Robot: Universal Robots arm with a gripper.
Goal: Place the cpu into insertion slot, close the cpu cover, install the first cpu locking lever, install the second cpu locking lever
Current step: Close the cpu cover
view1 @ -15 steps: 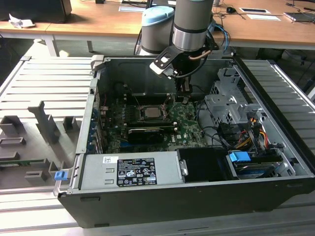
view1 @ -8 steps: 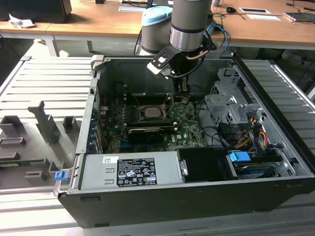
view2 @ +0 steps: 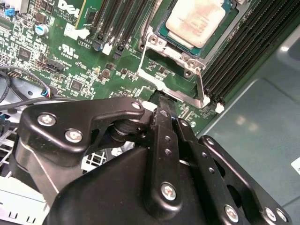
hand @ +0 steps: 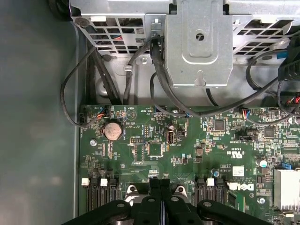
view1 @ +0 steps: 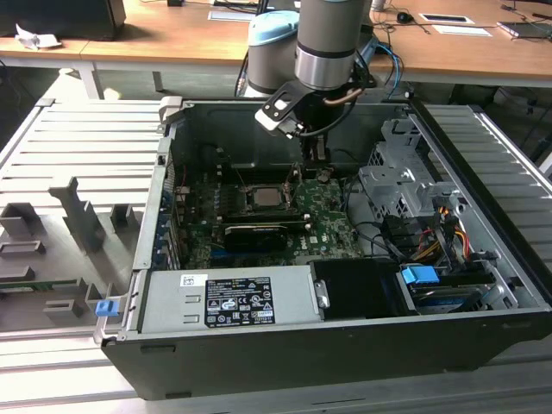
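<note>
gripper above the motherboard (view2: 79,61), beside the socket.
the gripper (view2: 161,97) has its fingers pressed together, gripping nothing (tips just beside the cpu cover (view2: 164,52)); the cpu (view2: 199,21) lies in the insertion slot (view2: 159,33), framed by that cover.

exterior view: black-and-white printed label (view1: 237,302) on power supply (view1: 293,302), 6 o'clock of board (view1: 332,224), print too small to read | in both wrist views: white logo (hand: 241,186) and certification marks (hand: 237,153) silkscreened on board | small white component codes across board, illegible
</note>
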